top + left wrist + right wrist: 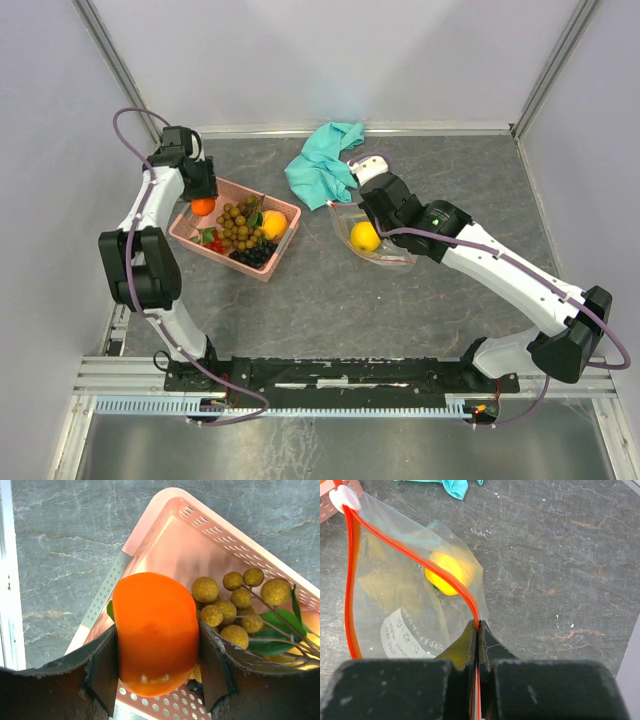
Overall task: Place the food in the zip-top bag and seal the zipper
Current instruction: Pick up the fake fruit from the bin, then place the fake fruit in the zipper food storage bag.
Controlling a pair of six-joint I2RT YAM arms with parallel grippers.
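Note:
My left gripper (203, 203) (159, 665) is shut on an orange fruit (156, 630) (203, 207) and holds it just above the left end of the pink basket (190, 233) (165, 535). In the basket lie brown berries with green leaves (238, 226) (235, 605), a yellow-orange fruit (274, 225), dark berries (254, 254) and small red pieces (214, 243). My right gripper (362, 208) (478, 626) is shut on the red-orange zipper (410, 555) of the clear zip-top bag (380, 250) (400, 605), whose mouth gapes open. A yellow fruit (365, 237) (447, 572) lies inside the bag.
A teal cloth (325, 160) (455, 486) lies at the back, just behind the bag and the right gripper. A white slider tab (345, 499) sits at the far end of the zipper. Grey walls enclose the table on three sides.

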